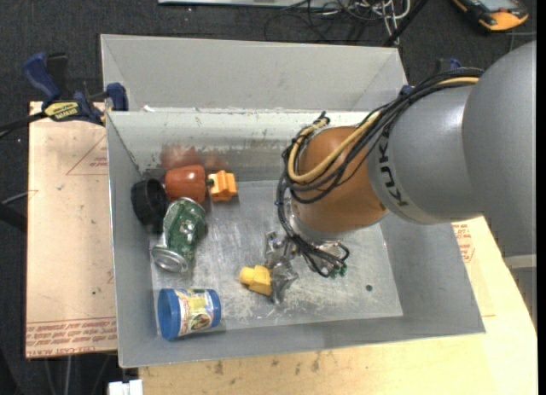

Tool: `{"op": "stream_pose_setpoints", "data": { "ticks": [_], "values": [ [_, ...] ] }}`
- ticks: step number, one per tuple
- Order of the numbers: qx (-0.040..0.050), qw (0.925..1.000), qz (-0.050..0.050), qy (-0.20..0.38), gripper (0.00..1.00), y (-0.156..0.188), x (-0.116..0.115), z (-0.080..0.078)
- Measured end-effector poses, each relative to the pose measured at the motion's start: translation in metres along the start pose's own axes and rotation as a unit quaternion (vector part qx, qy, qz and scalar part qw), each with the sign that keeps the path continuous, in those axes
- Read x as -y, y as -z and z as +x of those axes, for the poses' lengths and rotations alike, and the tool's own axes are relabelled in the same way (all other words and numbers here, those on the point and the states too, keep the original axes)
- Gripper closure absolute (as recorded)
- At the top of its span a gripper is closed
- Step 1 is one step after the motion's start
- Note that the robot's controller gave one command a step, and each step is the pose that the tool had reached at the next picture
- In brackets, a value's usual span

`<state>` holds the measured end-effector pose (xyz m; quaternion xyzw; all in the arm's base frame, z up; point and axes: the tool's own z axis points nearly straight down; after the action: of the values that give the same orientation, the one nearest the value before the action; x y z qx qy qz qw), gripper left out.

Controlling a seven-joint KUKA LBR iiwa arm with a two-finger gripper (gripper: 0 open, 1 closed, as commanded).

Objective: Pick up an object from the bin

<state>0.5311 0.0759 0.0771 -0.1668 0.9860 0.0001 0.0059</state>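
The gripper (279, 275) sits low on the floor of the grey bin (256, 78), right against a small yellow block (253, 277) near the front middle. Whether it is open or has closed on the block cannot be told from here. Nothing is lifted, so the pick seems no further than the grasp. A green can (181, 233), blue-capped tub (188, 311), black cap (148, 201) and orange cup (185, 182) lie close together at left.

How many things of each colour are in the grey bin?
Black: 1, a round cap
Orange: 2, a cup and a small toy
Green: 1, a can
Blue: 1, a tub
Yellow: 1, a small block
Total: 6
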Motion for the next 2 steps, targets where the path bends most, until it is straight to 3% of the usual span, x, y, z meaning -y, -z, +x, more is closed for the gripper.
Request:
{"op": "stream_pose_setpoints", "data": {
  "ticks": [1,2],
  "values": [
    [0.0001,1.0,0.0,0.0,1.0,0.0,0.0,0.0],
    [-0.0046,0.9998,-0.002,0.018,1.0,0.045,0.004,-0.011]
  ]
}}
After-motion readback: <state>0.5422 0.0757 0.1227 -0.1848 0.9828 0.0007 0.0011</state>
